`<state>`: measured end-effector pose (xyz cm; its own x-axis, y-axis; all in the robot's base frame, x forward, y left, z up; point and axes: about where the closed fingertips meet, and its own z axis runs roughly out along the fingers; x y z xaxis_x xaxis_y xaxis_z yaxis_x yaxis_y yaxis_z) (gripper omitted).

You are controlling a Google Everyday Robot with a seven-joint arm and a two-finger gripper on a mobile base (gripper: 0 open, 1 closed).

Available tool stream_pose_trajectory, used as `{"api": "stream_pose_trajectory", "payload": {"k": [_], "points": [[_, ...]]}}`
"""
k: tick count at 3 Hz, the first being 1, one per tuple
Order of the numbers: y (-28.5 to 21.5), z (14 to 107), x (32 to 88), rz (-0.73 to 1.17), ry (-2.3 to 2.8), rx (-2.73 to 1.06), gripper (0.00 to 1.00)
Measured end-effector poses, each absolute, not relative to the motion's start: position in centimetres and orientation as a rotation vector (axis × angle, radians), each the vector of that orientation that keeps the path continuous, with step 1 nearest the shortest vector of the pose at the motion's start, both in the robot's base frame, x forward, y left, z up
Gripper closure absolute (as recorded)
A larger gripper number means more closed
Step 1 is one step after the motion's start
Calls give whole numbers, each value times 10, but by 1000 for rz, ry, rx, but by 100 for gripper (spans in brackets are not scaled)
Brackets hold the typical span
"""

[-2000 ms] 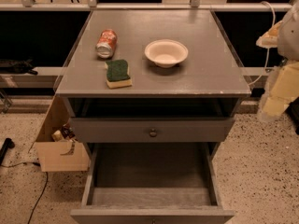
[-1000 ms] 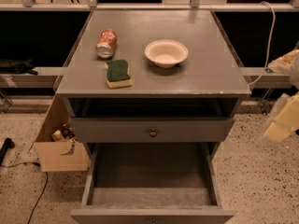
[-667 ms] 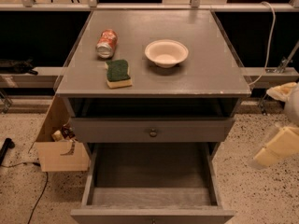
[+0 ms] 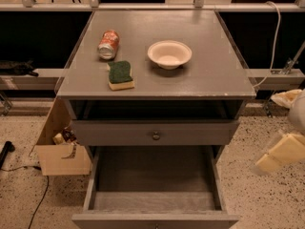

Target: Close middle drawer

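Note:
The grey cabinet [image 4: 157, 87] shows two drawers. The upper one [image 4: 119, 133] has a small round knob [image 4: 156, 135] and sits nearly flush under a dark gap. Below it the middle drawer [image 4: 155, 178] is pulled far out toward me. It is empty, and its front panel [image 4: 155, 221] lies at the bottom edge of the camera view. Any drawer beneath it is hidden. My gripper [image 4: 280, 155] is a pale, blurred shape at the right edge. It hangs beside the open drawer but higher up, well apart from it.
On the cabinet top lie a red soda can [image 4: 108, 44], a green and yellow sponge [image 4: 120, 75] and a white bowl [image 4: 169, 54]. A cardboard box [image 4: 59, 151] stands on the floor at the cabinet's left. A black cable [image 4: 40, 197] runs across the speckled floor.
My arm has dropped along the right edge, but is still above tabletop height. The drawers and the things on top have not moved.

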<state>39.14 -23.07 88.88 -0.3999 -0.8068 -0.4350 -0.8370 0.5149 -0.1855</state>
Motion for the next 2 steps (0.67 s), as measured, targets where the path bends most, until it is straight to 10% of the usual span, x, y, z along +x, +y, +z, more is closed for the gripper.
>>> {"api": "stream_pose_trajectory", "payload": {"k": [2], "points": [[-212,798,359,195,2404,-1195,0]]}}
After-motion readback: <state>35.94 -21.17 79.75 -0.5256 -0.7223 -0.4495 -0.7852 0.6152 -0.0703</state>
